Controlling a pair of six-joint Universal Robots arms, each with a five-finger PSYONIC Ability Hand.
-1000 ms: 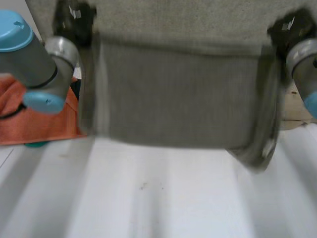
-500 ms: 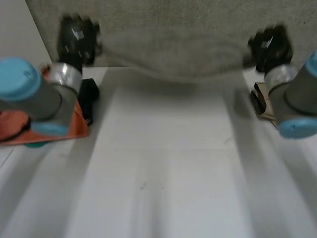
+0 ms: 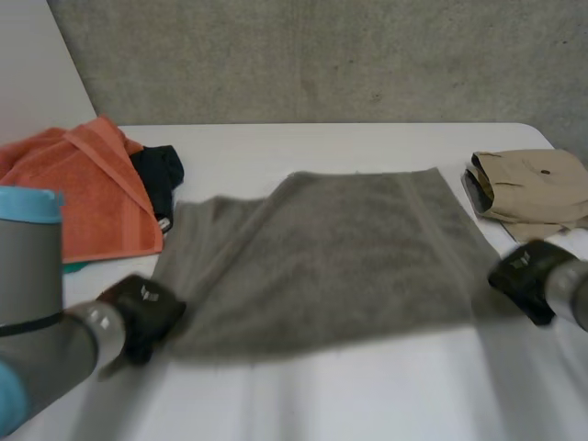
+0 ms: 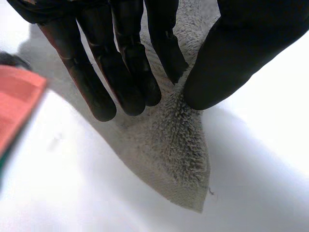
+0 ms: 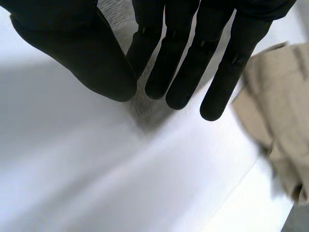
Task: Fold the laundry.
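Observation:
A grey towel [image 3: 331, 257] lies spread across the middle of the white table [image 3: 367, 395]. My left hand [image 3: 140, 312] is at its near left corner, and in the left wrist view the thumb [image 4: 227, 67] and fingers [image 4: 135, 82] pinch that towel corner [image 4: 178, 154], whose tip hangs just over the table. My right hand [image 3: 525, 276] is at the near right corner. In the right wrist view its thumb [image 5: 91, 63] and fingers [image 5: 193, 63] pinch a bit of the grey towel [image 5: 145, 108] close to the table.
An orange towel [image 3: 78, 188] lies at the left with a black garment [image 3: 158, 175] beside it. A folded beige garment [image 3: 533, 188] sits at the right, next to my right hand. A grey wall [image 3: 322, 60] stands behind the table.
Both hands have come down and toward the near edge with the towel. It hung raised in front of the camera a second ago and now lies spread on the table.

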